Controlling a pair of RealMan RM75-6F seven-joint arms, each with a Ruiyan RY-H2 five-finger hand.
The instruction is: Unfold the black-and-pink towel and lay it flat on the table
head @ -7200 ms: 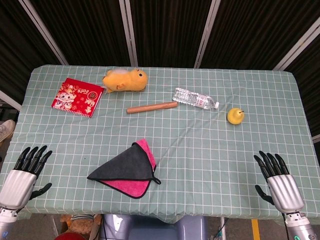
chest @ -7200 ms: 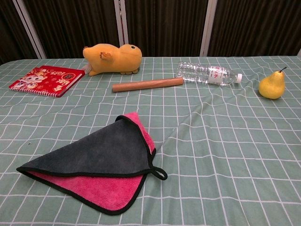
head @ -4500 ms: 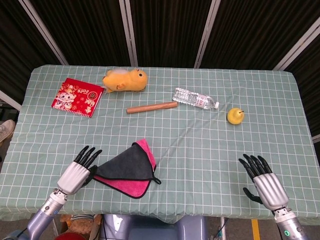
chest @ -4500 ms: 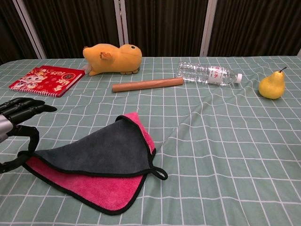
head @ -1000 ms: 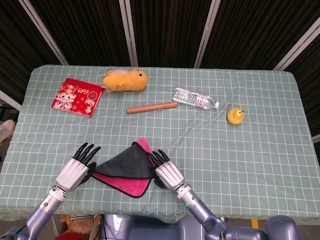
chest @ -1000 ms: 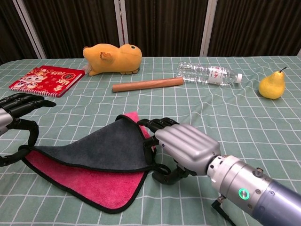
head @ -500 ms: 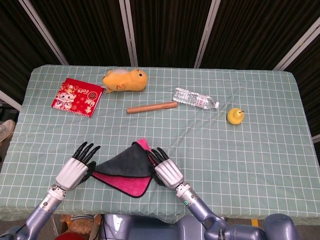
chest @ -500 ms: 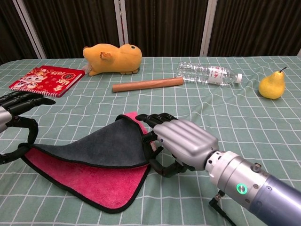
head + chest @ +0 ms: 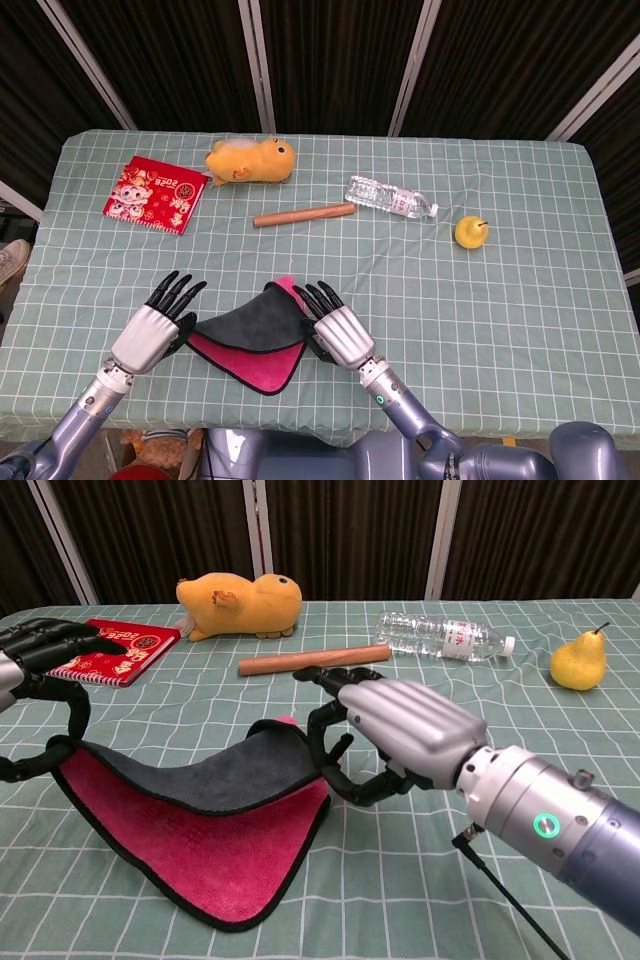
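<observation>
The towel's (image 9: 200,820) dark upper layer, flat a second earlier, had been lifted at both corners, pinched by the left hand (image 9: 35,680) and right hand (image 9: 385,735); near table (image 9: 500,300) edge, unfolding begun.

The black-and-pink towel (image 9: 248,338) (image 9: 205,815) lay on the near part of the checked tablecloth (image 9: 420,300), well in front of the wooden rolling pin (image 9: 303,215) and slightly to its left. It was folded in two: a dark grey upper layer over a bright pink lower layer, both edged in black trim. The upper layer was raised at its two ends and sagged between them, so that it stood clear of the pink layer. The pink layer rested flat on the cloth, its rounded near corner pointing toward the table's front edge. A small pink tip showed behind the grey peak.
</observation>
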